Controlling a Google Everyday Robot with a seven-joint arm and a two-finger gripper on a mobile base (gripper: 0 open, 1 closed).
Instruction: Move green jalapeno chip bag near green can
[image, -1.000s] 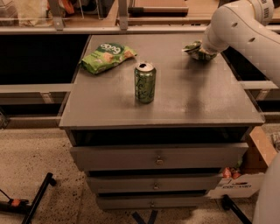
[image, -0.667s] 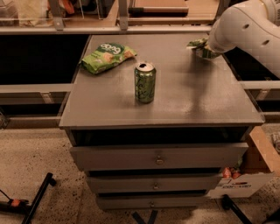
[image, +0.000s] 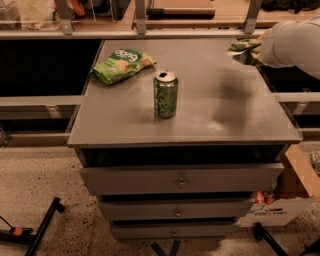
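Table, grey top over three drawers: carries the green can, upright with a silver top, well apart from the claw, to its left in the view and nearer the camera. Lime-green bag: lies flat on the table's far left part, farther left of the claw than the can. Claw: at the table's far right corner on a white arm, closed on the green jalapeno chip bag, which sits crumpled at its tip.
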